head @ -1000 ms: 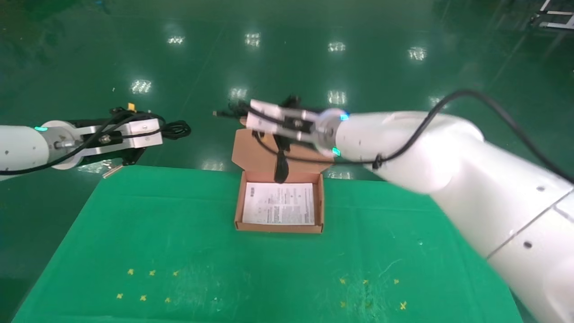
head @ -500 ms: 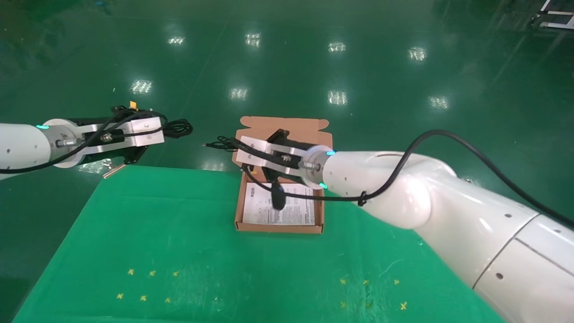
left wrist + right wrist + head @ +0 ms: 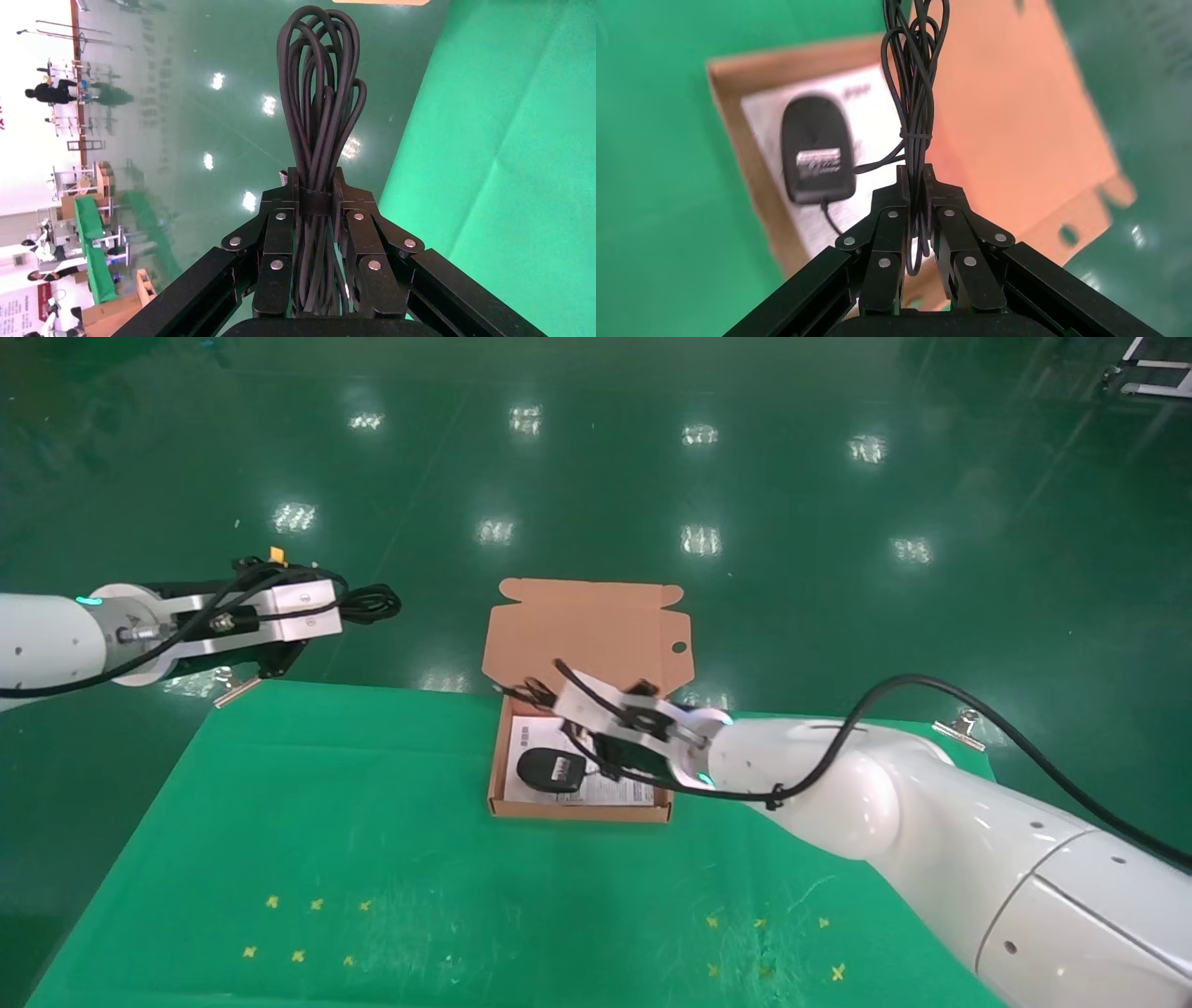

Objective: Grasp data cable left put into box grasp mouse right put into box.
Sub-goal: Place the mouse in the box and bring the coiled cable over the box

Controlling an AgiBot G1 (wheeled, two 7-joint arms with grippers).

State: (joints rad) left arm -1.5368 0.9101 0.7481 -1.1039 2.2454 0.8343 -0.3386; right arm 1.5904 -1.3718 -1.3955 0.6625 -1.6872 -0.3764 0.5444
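Work surface: a table [image 3: 279, 822] covered with a green cloth, standing on a glossy green floor [image 3: 596, 477].

The box [image 3: 580, 810] rests directly on the cloth near the table's far edge, about midway across; its hinged lid [image 3: 587, 631] is open and stands up beyond the far edge, a round hole near one corner. A white printed sheet [image 3: 615, 791] lines the box bottom, and the mouse [image 3: 550, 770] lies on that sheet toward the robot's left side. Small yellow cross marks [image 3: 307, 927] sit in two groups on the near part of the cloth, left and right. Metal clips [image 3: 959, 728] hold the cloth at the far corners.
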